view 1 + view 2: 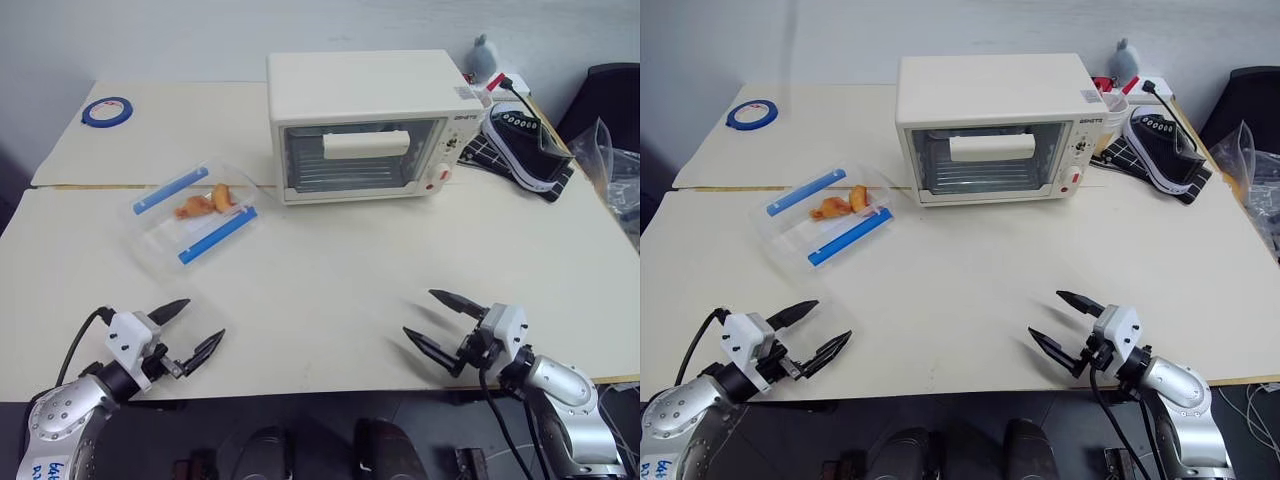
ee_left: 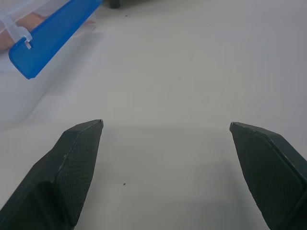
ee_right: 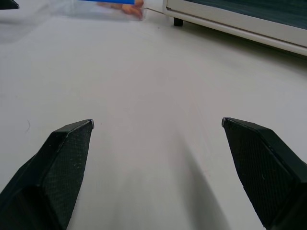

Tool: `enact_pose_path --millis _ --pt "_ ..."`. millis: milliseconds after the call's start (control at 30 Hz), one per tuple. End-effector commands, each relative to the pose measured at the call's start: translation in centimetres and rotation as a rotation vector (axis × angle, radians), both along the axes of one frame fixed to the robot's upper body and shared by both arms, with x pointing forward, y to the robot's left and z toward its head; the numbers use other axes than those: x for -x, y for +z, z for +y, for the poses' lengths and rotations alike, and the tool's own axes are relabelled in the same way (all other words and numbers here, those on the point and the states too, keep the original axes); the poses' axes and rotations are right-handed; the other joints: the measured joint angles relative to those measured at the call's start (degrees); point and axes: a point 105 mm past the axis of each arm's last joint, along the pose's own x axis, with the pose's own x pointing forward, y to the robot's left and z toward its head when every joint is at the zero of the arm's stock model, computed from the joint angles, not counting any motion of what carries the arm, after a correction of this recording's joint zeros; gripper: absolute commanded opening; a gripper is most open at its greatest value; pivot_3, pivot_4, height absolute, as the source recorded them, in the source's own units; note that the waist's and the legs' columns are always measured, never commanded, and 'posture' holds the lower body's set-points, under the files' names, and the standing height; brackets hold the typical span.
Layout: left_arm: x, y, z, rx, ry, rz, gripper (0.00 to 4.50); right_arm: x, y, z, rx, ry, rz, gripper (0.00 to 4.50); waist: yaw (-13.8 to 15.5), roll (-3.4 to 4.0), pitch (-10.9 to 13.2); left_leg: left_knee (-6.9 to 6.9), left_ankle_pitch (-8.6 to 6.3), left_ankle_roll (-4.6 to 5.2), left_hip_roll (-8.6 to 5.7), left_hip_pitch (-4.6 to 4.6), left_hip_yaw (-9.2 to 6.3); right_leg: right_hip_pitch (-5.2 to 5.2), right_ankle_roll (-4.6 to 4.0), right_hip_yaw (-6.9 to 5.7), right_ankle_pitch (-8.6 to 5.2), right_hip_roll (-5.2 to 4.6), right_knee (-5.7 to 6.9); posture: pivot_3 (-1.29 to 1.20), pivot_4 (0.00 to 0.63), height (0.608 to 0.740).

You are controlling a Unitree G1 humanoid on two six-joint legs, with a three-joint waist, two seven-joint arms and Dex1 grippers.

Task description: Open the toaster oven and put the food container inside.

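Toaster oven (image 1: 365,125) shut, food container (image 1: 195,213) beside it; both end effectors, left (image 1: 190,332) and right (image 1: 437,320), gape empty near the table's (image 1: 330,290) front edge.

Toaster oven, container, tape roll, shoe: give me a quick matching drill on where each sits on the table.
Things:
1. toaster oven
2. food container
3. blue tape roll
4. black shoe

Places:
A. far left part of the table
B. just right of the oven
C. far middle, door shut
D. left of the oven, nearer the robot

Pairs: 1-C, 2-D, 3-A, 4-B
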Motion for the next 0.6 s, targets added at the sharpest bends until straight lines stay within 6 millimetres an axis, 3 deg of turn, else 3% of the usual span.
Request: enact_pose_path --millis 33,200,300,500,600 --pt "0.3 0.1 -0.2 -0.016 -0.04 0.041 4.5 0.4 0.6 -0.8 0.001 -0.013 -0.032 4.48 0.0 0.0 0.0 0.0 0.0 -0.01 0.01 0.0 0.0 0.0 0.0 0.0 0.0 0.01 0.0 0.0 0.15 0.74" --pt "0.6 2.9 1.0 0.215 -0.032 0.023 4.5 0.5 1.8 0.1 -0.079 0.042 -0.049 4.48 -0.03 -0.01 -0.01 0.0 0.0 0.0 0.02 0.01 -0.01 0.02 0.01 0.02 0.0 -0.1 0.02 0.0 0.15 0.74" --pt "0.9 3.6 3.6 0.259 0.069 0.031 4.5 0.3 4.2 1.8 -0.149 0.102 -0.103 4.48 -0.32 0.03 0.01 0.0 0.02 -0.05 0.07 0.03 -0.05 0.02 0.0 0.01 0.0 -0.09 0.03 0.0 0.15 0.74" --pt "3.6 3.8 8.2 0.252 0.213 0.027 4.5 -1.0 8.5 3.9 -0.219 0.13 -0.251 4.48 -0.7 0.02 0.01 -0.01 0.01 -0.08 0.07 0.0 -0.06 0.01 0.0 -0.02 0.0 -0.04 0.19 0.0 0.15 0.74" --pt "4.1 4.5 7.7 0.258 0.175 0.016 4.5 -1.5 9.5 4.1 -0.219 0.139 -0.288 4.48 -0.18 -0.06 -0.03 0.01 -0.01 0.01 -0.03 -0.05 0.0 0.01 0.02 -0.08 0.01 -0.09 0.11 0.0 0.15 0.74"
